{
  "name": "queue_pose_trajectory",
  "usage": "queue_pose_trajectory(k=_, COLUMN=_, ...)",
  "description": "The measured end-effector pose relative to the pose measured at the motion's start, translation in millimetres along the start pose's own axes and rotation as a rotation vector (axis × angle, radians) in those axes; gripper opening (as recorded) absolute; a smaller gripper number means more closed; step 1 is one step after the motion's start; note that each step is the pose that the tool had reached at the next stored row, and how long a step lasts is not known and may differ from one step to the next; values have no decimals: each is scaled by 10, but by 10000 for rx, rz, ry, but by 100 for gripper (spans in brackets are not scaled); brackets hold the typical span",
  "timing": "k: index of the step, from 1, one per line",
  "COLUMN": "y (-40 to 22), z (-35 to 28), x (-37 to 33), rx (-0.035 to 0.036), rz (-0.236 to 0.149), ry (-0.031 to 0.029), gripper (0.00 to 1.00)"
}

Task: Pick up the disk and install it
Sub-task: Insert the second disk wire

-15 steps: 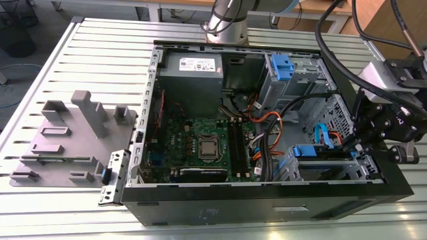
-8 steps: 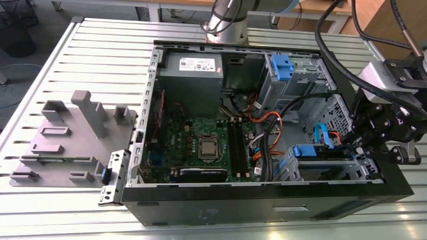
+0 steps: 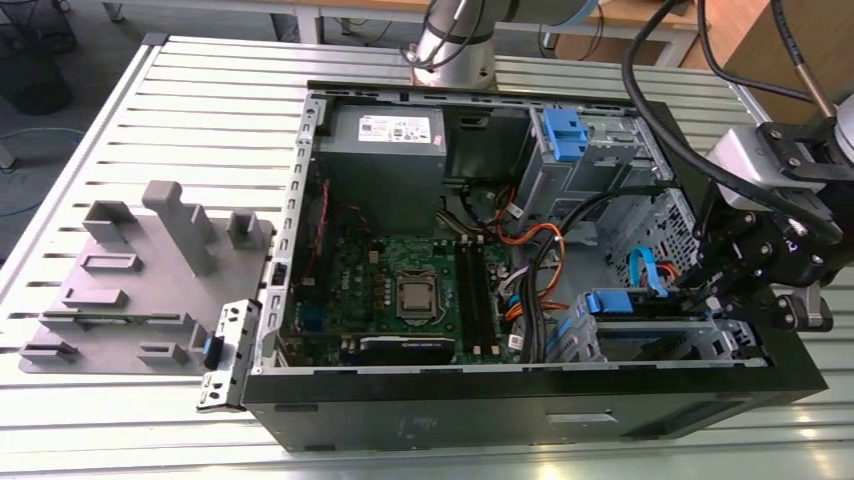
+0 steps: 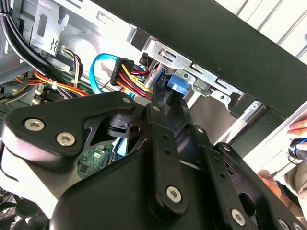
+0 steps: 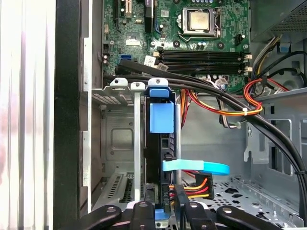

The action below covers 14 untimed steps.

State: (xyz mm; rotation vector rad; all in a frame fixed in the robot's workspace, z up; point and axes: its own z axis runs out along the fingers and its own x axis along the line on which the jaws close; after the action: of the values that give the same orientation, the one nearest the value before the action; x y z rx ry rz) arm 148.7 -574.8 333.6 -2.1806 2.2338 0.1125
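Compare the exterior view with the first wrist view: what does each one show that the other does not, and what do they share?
The exterior view adds the grey holder block on the slatted table and the arm's base. The first wrist view adds a close look down the drive cage, where the disk stands edge-on with a blue cable beside it. Both show the motherboard, the black case and the gripper at the cage.

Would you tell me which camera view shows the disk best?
The first wrist view: the disk stands edge-on in its bay, largely unobstructed. The exterior view shows its blue tab; the second wrist view, one blue end.
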Motion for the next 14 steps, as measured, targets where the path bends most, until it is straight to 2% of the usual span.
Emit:
queue_pose_trajectory(k=7, y=0, z=1, x=0, rx=0, rz=1, ry=0, gripper=30)
queue_pose_trajectory(k=8, y=0, z=2, x=0, rx=0, rz=0, ry=-1, gripper=28)
queue_pose_trajectory(k=10, y=0, z=1, x=0, rx=0, rz=1, ry=2, gripper=16)
queue_pose_trajectory(k=14, y=0, z=3, x=0, rx=0, rz=0, ry=-2, gripper=16)
